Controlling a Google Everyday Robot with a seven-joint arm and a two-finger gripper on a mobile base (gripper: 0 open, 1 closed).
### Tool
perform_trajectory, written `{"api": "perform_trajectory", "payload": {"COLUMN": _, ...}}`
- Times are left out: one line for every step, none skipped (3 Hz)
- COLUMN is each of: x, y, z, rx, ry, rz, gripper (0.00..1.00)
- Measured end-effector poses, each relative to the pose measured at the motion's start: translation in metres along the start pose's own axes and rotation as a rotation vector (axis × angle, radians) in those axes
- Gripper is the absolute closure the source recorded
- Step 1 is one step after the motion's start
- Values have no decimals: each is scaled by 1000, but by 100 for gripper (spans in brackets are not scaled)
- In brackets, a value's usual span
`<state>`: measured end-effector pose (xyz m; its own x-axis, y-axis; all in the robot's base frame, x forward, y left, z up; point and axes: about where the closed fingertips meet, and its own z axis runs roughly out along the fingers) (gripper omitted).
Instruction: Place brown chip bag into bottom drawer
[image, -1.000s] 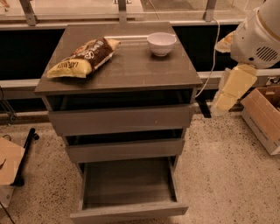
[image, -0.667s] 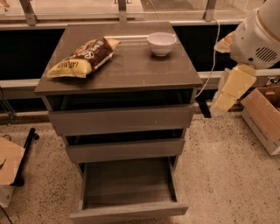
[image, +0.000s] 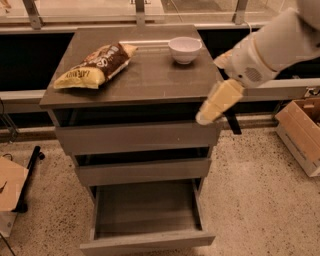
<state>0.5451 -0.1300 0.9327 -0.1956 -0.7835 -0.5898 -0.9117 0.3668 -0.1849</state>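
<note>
The brown chip bag (image: 95, 66) lies flat on the left part of the cabinet top (image: 150, 80), its yellow end toward the front left. The bottom drawer (image: 146, 241) is pulled open and its inside looks empty. My gripper (image: 216, 105), cream-coloured on a white arm, hangs at the cabinet's front right corner, level with the top drawer. It points down and to the left, well to the right of the bag, and holds nothing that I can see.
A white bowl (image: 185, 49) stands on the back right of the cabinet top. The two upper drawers (image: 137, 137) stick out slightly. A cardboard box (image: 302, 132) sits on the floor at right, and flat cardboard (image: 10, 182) at left.
My arm has swung left, bringing the gripper from beside the cabinet to its front right corner. The bag, bowl and drawers have not moved.
</note>
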Motion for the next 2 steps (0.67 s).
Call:
{"api": "perform_trajectory", "payload": {"x": -58, "y": -32, "z": 65, "rx": 5, "ry": -213, "rz": 103, "gripper": 0}}
{"api": "perform_trajectory", "payload": {"x": -93, "y": -64, "z": 123, "rx": -2, "ry": -351, "rz": 229, "gripper": 0}}
